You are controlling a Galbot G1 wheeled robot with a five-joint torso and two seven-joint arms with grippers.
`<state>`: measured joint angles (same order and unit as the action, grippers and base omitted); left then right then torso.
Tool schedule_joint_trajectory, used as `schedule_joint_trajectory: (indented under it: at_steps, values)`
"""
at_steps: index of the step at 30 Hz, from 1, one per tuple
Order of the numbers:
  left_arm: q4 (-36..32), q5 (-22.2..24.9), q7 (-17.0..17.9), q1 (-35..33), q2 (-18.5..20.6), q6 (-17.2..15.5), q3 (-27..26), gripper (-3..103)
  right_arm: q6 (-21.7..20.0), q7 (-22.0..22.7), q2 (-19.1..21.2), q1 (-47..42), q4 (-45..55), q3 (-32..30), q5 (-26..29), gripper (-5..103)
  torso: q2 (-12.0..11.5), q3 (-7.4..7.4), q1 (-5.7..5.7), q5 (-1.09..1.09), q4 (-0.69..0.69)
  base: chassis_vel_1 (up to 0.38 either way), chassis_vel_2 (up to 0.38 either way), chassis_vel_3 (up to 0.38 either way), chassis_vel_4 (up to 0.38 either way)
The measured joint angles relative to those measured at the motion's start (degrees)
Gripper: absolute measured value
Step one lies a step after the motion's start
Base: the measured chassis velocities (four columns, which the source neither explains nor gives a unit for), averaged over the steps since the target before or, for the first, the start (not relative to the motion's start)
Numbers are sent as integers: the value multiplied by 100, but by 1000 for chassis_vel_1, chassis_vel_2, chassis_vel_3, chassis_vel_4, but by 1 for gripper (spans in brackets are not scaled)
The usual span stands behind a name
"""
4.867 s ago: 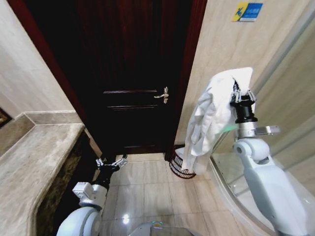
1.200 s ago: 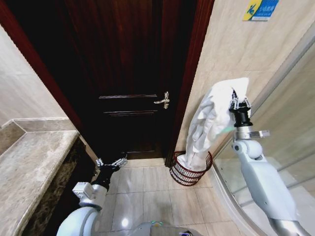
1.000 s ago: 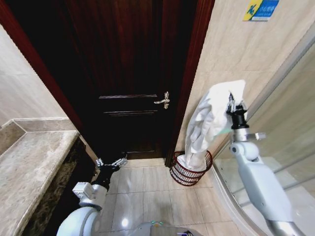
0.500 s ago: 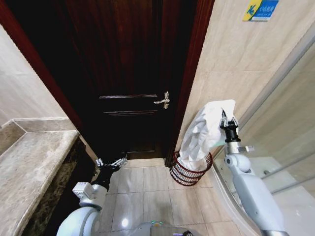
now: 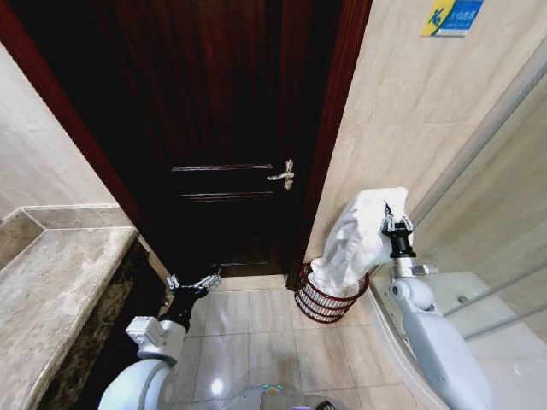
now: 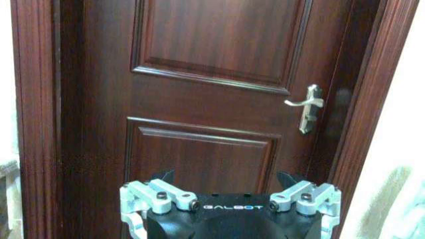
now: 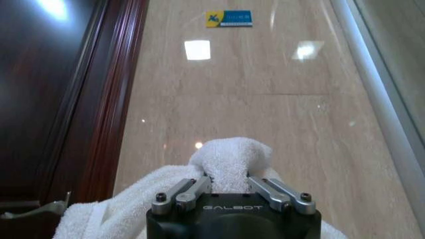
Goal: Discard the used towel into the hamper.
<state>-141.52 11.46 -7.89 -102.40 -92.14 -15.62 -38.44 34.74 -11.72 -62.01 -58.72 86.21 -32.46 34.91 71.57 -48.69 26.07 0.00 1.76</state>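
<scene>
Door: a tall dark wooden door [image 5: 231, 128] filled the middle of the head view, panelled, with a metal lever handle [image 5: 283, 173] on its right side; the left wrist view faced the same door [image 6: 212, 99] and handle [image 6: 307, 107].
Wall: a beige tiled wall [image 5: 410, 111] stood right of the door frame, carrying a small blue and yellow sign [image 5: 451, 16] high up; the right wrist view looked up that wall [image 7: 252, 99] at the sign [image 7: 229, 18].
Bench: a stone-topped bench [image 5: 51, 299] ran along the left side.
Floor: pale glossy tiles [image 5: 256, 342] lay in front of the door.
Towel: the white towel [image 5: 357, 243] hung from the right pincer, bunched at the top, with its lower end down inside the hamper; in the right wrist view a fold of it [image 7: 229, 159] stood up between the fingers.
Hamper: the dark red-brown openwork hamper [image 5: 320, 303] stood on the floor in the corner between the door frame and the tiled wall, just beside the shower enclosure's edge.
Right pincer: the right pincer [image 5: 396, 225] was above and slightly right of the hamper, pointing up, its fingers pinching the towel's top.
Left pincer: the left pincer [image 5: 193, 283] was low at the bench's end, fingers spread, holding nothing, aimed at the door.
</scene>
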Motion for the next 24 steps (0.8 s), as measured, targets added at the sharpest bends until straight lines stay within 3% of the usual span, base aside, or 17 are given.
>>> schedule_joint_trajectory:
  at_steps: [24]
  values:
    - [0, 0, 0, 0, 0, 0, 0, 100, 151, 76, -109, -294, -50, -42, -292, 13, -1, -1, 4, 0, 0, -49, 45, 47, -46]
